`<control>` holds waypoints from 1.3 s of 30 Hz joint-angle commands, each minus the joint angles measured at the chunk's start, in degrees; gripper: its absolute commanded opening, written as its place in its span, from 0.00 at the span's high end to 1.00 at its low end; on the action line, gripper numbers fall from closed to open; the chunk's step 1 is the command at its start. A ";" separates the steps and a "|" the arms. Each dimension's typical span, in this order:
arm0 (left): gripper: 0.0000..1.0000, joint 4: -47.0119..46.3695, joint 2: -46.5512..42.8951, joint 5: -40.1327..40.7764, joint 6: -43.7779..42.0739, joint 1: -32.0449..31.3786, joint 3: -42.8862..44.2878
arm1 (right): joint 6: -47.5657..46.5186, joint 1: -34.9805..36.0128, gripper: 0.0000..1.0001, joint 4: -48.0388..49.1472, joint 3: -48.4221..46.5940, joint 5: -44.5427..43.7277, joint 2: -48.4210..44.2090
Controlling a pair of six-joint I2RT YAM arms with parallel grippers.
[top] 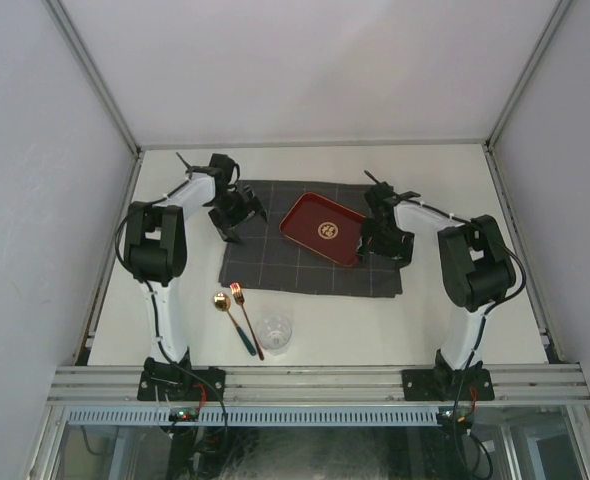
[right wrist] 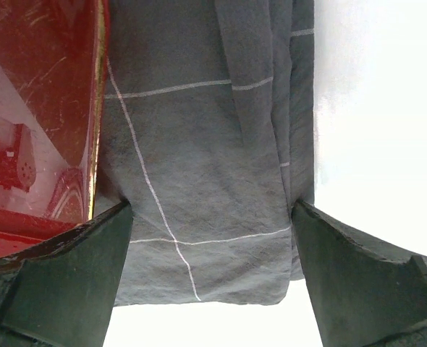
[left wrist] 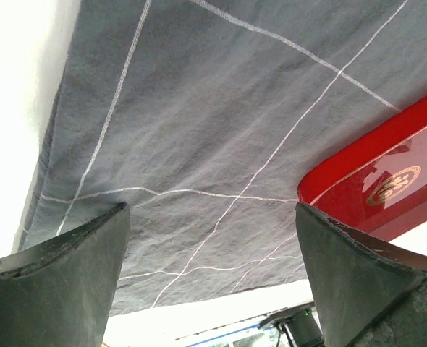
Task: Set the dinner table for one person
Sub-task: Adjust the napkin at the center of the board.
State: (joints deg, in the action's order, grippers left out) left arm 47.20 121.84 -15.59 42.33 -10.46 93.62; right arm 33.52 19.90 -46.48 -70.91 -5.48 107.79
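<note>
Pincers: left pincer (left wrist: pixel 212 217) spread wide with nothing between its jaws; right pincer (right wrist: pixel 212 213) likewise spread and pinching nothing.
Left pincer place: over the upper left part of the cloth (top: pixel 305 270), just left of the red tray (top: pixel 323 228).
Right pincer place: over the right edge of the cloth, just beside the tray's right side; whether its tips touch the fabric I cannot tell from these views.
Dinner table: the dinner table (top: pixel 455 300) fills the middle of the top view, from the back wall down to the aluminium rail at the bottom.
Table axis: its long axis seems to run left to right across the frame, parallel to the rail; it lies flat and points no particular way.
Done: cloth spread in the centre, its long side along the table's; tray lies on it, turned diagonally.
Left to do: spoon (top: pixel 221 301), fork (top: pixel 243 310) and glass (top: pixel 274 333) lie together off the cloth at the lower left, near the rail, and likely need placing.
Progress: about the early middle, by my judgement.
</note>
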 commanded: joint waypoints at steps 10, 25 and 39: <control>0.00 -1.81 -0.71 -1.08 -0.42 -0.50 -3.83 | -5.04 -5.32 0.09 -4.14 -2.91 -2.40 2.74; 0.00 -5.57 -3.71 0.73 0.99 -3.06 -13.18 | -6.76 -6.36 0.09 -5.28 -7.17 -2.79 6.28; 0.00 -5.94 -8.81 3.85 1.52 -3.70 -16.22 | -6.44 -5.75 0.08 -7.07 -9.29 -4.21 3.85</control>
State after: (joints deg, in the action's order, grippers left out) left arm 37.89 113.89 -16.25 44.38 -13.34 79.68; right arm 27.24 14.26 -53.58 -78.94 -5.26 113.14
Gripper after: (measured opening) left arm 0.996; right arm 0.912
